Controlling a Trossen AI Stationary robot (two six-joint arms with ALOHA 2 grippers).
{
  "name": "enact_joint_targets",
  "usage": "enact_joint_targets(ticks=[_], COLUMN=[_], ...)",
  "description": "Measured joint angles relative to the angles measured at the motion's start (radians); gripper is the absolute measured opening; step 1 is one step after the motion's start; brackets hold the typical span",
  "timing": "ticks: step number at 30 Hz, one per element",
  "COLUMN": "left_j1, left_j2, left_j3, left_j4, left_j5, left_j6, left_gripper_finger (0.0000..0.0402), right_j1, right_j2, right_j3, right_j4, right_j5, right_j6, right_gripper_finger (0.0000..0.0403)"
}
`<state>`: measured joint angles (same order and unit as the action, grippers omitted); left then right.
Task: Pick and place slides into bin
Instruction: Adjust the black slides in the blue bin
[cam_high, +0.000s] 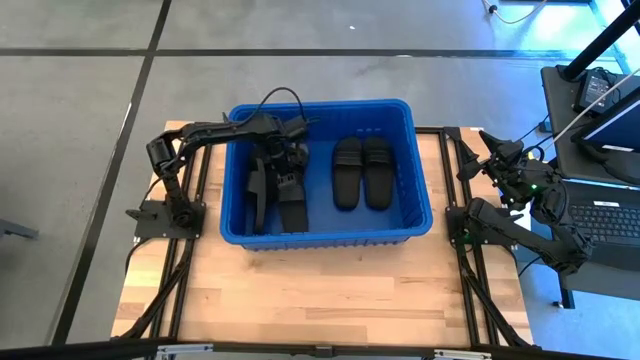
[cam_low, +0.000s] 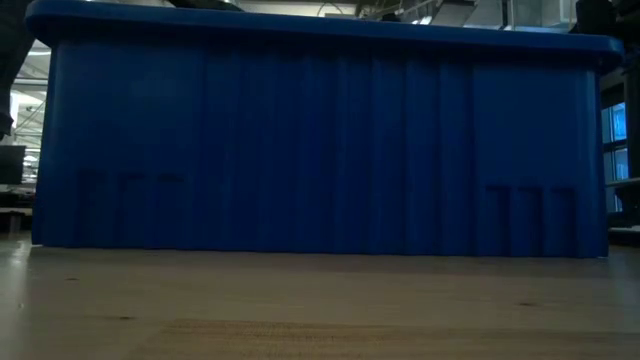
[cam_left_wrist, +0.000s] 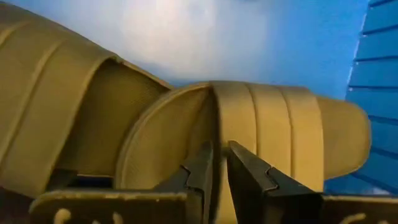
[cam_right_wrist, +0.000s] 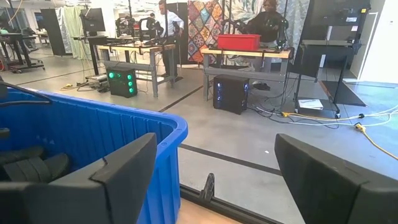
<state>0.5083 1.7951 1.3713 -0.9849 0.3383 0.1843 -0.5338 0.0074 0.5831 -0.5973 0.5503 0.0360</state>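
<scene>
Left gripper inside bin, fingers pinched narrow on slide edge. Right gripper spread wide, parked beside bin.

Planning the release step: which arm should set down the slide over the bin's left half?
Left. Its hand is inside the bin, pinching a slide. The right hand waits open outside, beyond the bin's right wall.

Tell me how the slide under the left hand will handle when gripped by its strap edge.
The slide looks moulded and fairly stiff, so probably little flopping. The left hand pinches a thin edge, so it may swing. Its ribbed strap likely resists slipping.
</scene>
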Motion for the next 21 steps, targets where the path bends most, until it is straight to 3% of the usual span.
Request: enact_joint_targets(ticks=[6,16,21], left_j1=[-0.007,-0.011,-0.013], left_j2=[0.000,0.000,-0.004], left_j3=[0.000,0.000,0.000], left_j4=[0.001,0.018,0.032], left_j5=[-0.058,-0.063,-0.063], left_j6=[-0.037,0.006,0.008], left_gripper_finger=[0.0062,0.0170,0.0193], right_j1=[0.000,0.000,0.000], right_j2=[0.000,0.000,0.000], right_j3=[0.000,0.000,0.000], right_j4=[0.000,0.000,0.000], right_j5=[0.000,0.000,0.000], right_j6=[0.000,0.000,0.000], right_gripper_finger=[0.0327,0.0327,0.0327])
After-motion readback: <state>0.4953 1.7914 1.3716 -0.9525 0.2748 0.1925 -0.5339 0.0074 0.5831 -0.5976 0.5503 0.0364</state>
